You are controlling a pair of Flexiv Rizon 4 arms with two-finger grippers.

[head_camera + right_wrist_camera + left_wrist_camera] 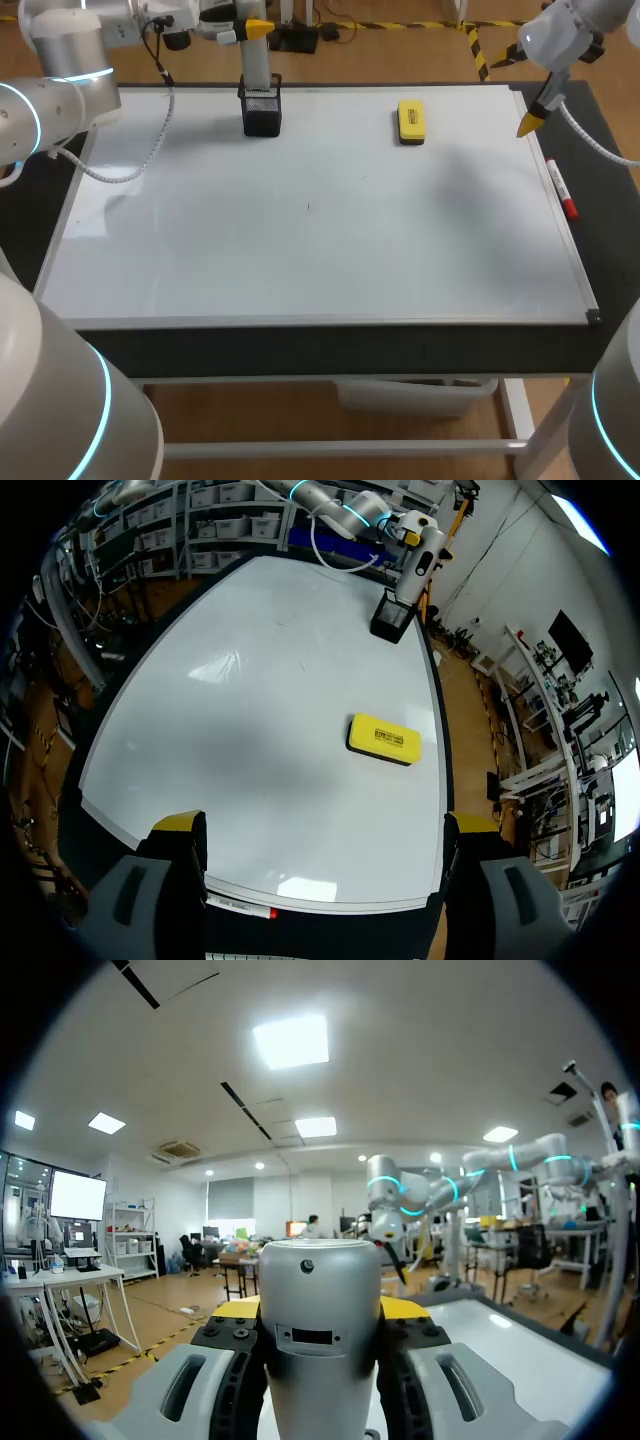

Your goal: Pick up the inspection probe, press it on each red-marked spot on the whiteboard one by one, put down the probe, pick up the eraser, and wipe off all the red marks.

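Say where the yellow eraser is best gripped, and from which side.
Grip the eraser across its two long sides, near the middle, coming straight down from above. It lies flat on the whiteboard with nothing close beside it, so its top and edges are free, and its narrow width probably suits the fingers better than its length. The open right gripper is nearer.

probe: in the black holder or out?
In. The grey cylindrical probe stands upright inside the black mesh holder at the whiteboard's far edge, its lower end hidden by the mesh.
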